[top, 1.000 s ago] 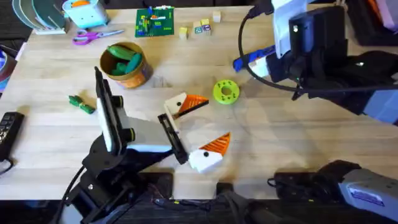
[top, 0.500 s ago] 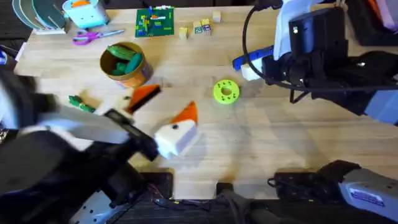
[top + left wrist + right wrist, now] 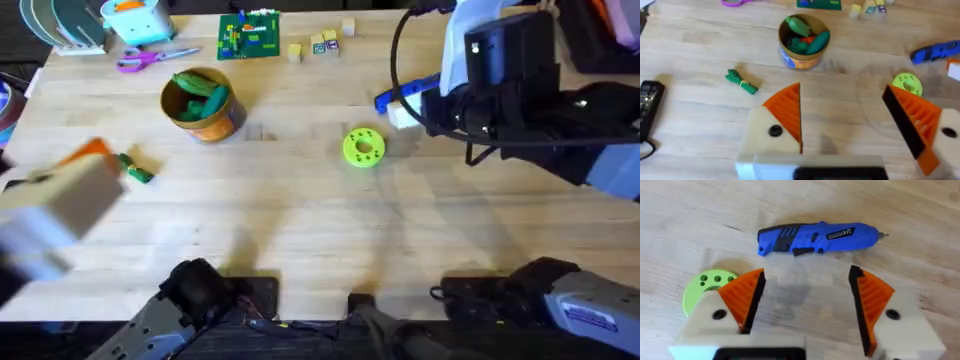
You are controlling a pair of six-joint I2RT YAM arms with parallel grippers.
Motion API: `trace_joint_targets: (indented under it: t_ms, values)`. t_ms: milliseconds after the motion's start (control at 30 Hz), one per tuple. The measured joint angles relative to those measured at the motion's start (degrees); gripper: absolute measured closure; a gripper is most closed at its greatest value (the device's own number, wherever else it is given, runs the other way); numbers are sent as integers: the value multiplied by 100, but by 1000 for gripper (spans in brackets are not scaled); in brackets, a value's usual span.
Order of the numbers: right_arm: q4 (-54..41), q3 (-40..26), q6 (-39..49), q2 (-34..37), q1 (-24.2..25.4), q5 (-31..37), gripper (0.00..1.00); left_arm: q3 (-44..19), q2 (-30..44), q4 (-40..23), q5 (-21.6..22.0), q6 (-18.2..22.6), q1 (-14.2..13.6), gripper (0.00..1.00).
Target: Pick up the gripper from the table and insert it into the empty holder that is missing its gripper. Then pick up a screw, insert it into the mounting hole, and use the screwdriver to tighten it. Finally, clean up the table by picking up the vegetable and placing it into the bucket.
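Overhead, the vegetable lies on the table left of the bucket, beside the blurred left gripper. In the left wrist view its fingers stand apart, empty. The right wrist view has the right gripper spread above the screwdriver. The vegetable is probably light, best pinched mid-stem.

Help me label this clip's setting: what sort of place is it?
Likely a robotics lab bench: a wooden table with a blue screwdriver, a toy-filled bucket and scissors.
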State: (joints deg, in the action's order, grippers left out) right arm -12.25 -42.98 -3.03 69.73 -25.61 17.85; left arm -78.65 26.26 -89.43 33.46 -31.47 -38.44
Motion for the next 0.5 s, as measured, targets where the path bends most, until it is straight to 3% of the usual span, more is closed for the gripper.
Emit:
trace_joint_targets:
  t_ms: [200, 367, 500]
  values:
    - [0, 0, 0, 0, 0, 0, 9, -784, -13, -741, 103, -855, -90, 9]
    - [0, 0, 0, 0, 0, -5, 8, -772, 131, -741, 16, -1068, -292, 9]
    - [0, 0, -1, 0, 0, -16, 9, -782, 831, -741, 18, -1039, -328, 9]
